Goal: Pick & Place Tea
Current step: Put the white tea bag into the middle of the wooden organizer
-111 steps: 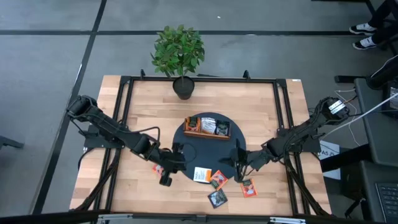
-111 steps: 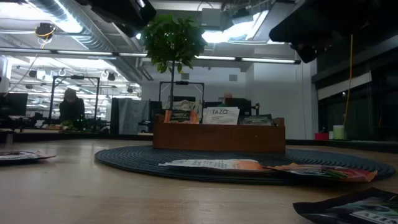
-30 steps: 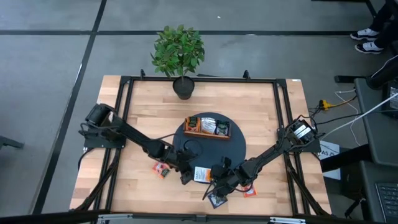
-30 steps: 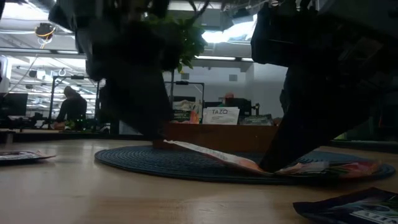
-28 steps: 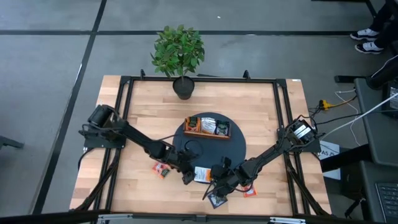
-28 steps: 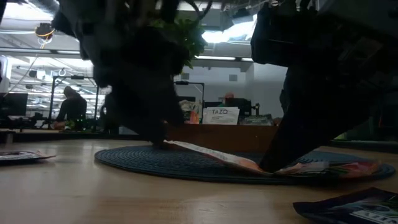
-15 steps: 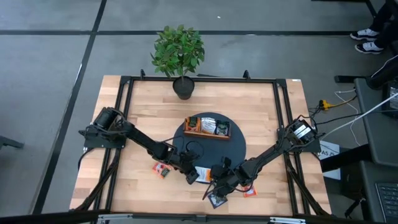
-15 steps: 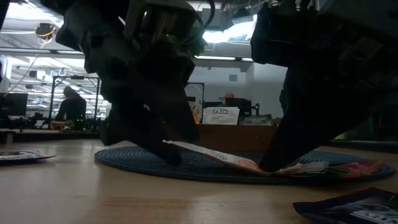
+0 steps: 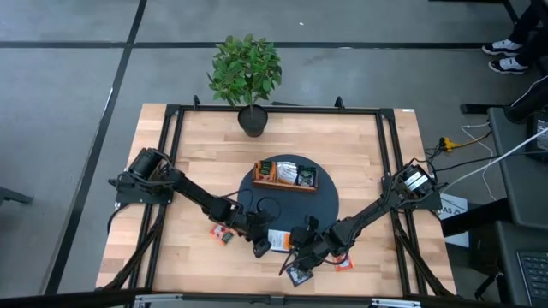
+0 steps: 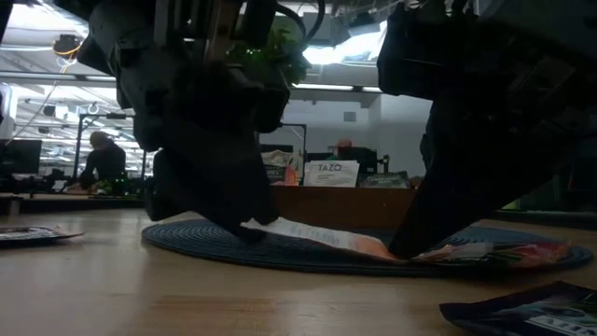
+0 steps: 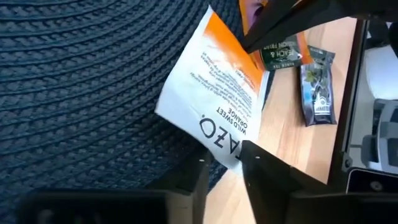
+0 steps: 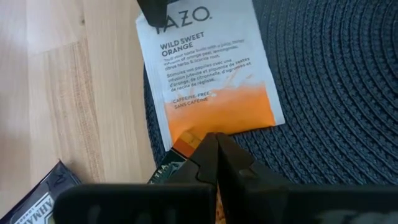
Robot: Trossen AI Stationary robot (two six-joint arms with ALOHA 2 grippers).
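A white-and-orange tea sachet (image 9: 278, 240) lies at the near edge of the round dark mat (image 9: 330, 201). My left gripper (image 9: 261, 247) is at its white end and narrowly open around it (image 11: 225, 163). My right gripper (image 9: 296, 249) is shut, its tips on the sachet's orange end (image 12: 214, 138). In the low view the sachet (image 10: 317, 237) slants, its white end raised. The wooden tray (image 9: 285, 174) with several sachets stands on the mat's far part. My left gripper has the white end's corner (image 11: 231, 155) between its two fingers, which come slanting down from the table's left. That end is raised off the mat (image 10: 256, 225). My right gripper presses its shut fingertips (image 12: 214, 143) down on the orange end (image 12: 205, 127), slanting from the right. That end stays on the mat (image 10: 387, 250).
Loose sachets lie on the wood: a dark one (image 9: 300, 274) near the front edge, an orange one (image 9: 342, 261) to its right, one (image 9: 223, 233) left of the mat. A potted plant (image 9: 248, 77) stands at the far edge.
My left gripper has moved toward the near edge and the table's right, up to the sachet's raised white end. That end has risen a little. My right gripper has come down onto the orange end, which has stayed in place.
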